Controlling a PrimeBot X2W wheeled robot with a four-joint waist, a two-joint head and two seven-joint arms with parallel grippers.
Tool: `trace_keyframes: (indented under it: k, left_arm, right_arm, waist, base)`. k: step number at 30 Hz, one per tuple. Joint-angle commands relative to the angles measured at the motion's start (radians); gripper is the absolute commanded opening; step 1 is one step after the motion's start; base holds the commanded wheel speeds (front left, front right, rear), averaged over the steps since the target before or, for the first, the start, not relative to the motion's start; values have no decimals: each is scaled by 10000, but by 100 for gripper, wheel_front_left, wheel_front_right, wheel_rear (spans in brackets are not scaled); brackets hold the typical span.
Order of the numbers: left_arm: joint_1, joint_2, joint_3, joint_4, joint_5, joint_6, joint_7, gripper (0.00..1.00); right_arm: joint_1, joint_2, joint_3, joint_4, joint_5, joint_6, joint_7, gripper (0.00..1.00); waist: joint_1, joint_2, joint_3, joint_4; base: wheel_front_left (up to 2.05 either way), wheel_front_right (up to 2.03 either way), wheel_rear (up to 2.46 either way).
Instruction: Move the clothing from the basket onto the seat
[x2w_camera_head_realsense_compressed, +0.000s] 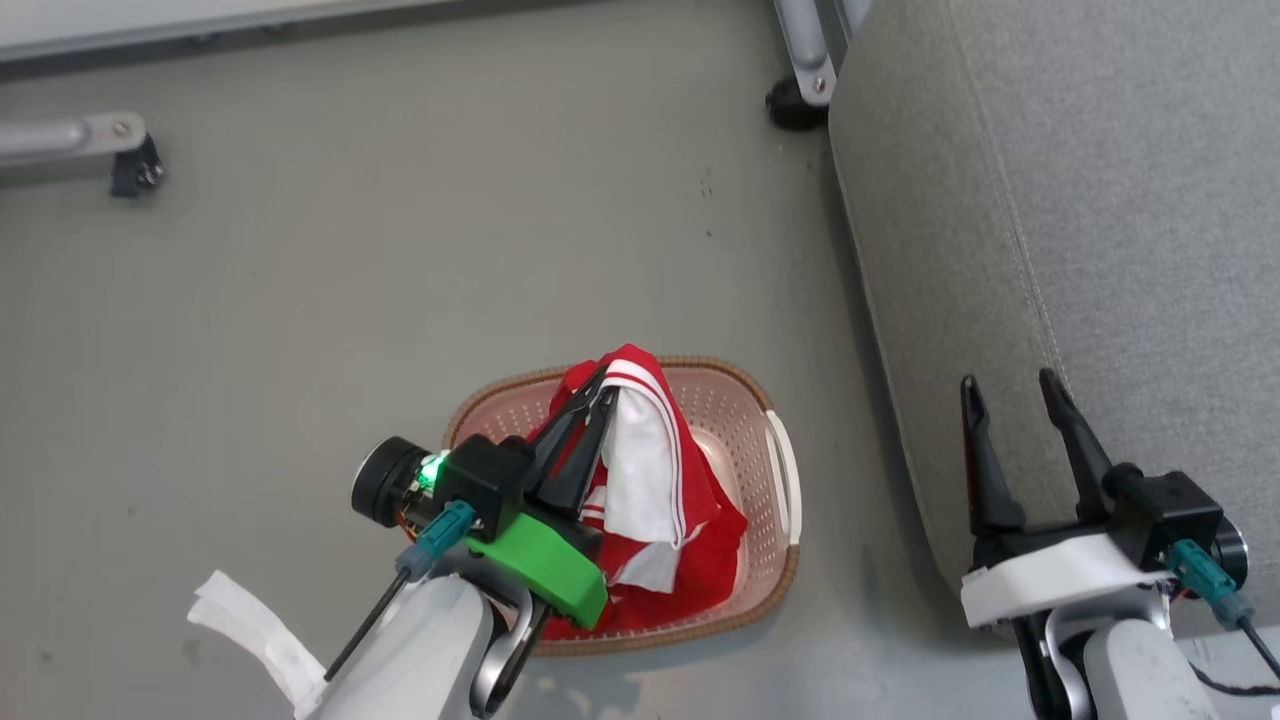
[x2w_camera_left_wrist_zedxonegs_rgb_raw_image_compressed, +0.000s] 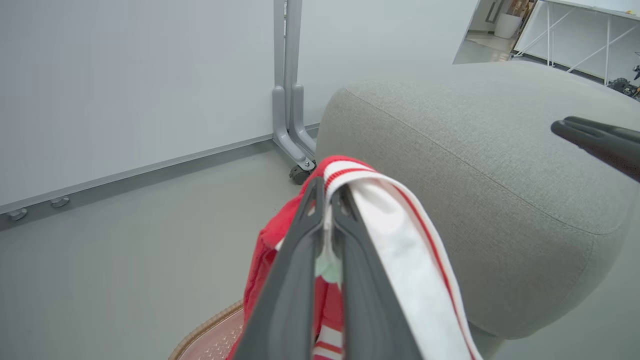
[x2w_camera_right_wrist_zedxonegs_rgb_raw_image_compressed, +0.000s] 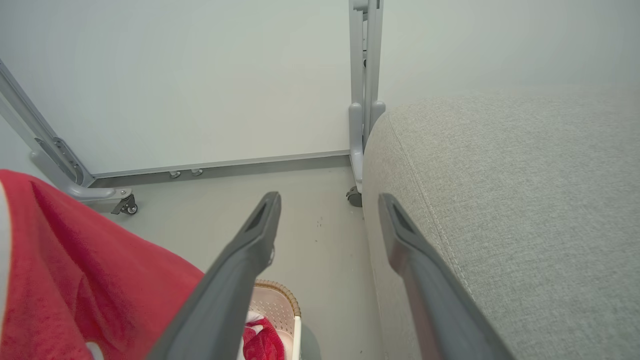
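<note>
Hardly begun, I'd say: no garment lies on the visible part of the grey seat (x2w_camera_head_realsense_compressed: 1100, 200), just right of the basket (x2w_camera_head_realsense_compressed: 720, 365). The left pincer (x2w_camera_head_realsense_compressed: 603, 385) is clenched on the red-and-white clothing (x2w_camera_head_realsense_compressed: 650, 470), held above the basket, hem trailing inside. The right pincer (x2w_camera_head_realsense_compressed: 1010, 385) hangs released, right of the basket.

One camera high overhead, two low on the wrists.

The head view looks steeply down on the floor (x2w_camera_head_realsense_compressed: 400, 250), the basket (x2w_camera_head_realsense_compressed: 730, 400) and the seat (x2w_camera_head_realsense_compressed: 1050, 200) edge. The left wrist view sits low and close by the seat's corner, facing roughly level toward a white wall panel (x2w_camera_left_wrist_zedxonegs_rgb_raw_image_compressed: 125, 75). The right wrist view faces that panel too, along the seat's side; all three share what seems the same castor foot (x2w_camera_head_realsense_compressed: 797, 105).
</note>
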Motion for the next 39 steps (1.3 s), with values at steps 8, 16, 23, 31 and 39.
trace_keyframes:
  k: [8,16,23,31,39]
  left_arm:
    - [996,-657,1327,-1174,226,-227,-7,0]
    - [488,-743,1162,-1034,425,-263,-7,0]
    - [-86,-745,405,-1304,-122,-117,-7,0]
    - [-409,-747,-441,-2041,-557,62,-6,0]
    - [-772,-747,-1517,-2510,-917,101,-6,0]
  right_arm:
    - [1309,-36,85,85,46,1,-3,100]
    - [1701,-36,452,11,153,1,-3,100]
    - [1716,-39,1290,13,461,1,-3,100]
    - [1282,-93,2749,438,311,1,-2,100]
    - [359,-365,3460,749,154,1,-2,100]
  waist:
    - [0,-1,-2808,1235]
    - [0,-1,-3178,1474]
    - [0,-1,-3321,1556]
    - [0,-1,-3339,1609]
    - [0,-1,-3271,1628]
  base:
    - [0,0,0]
    - [0,0,0]
    - [0,0,0]
    - [0,0,0]
    - [0,0,0]
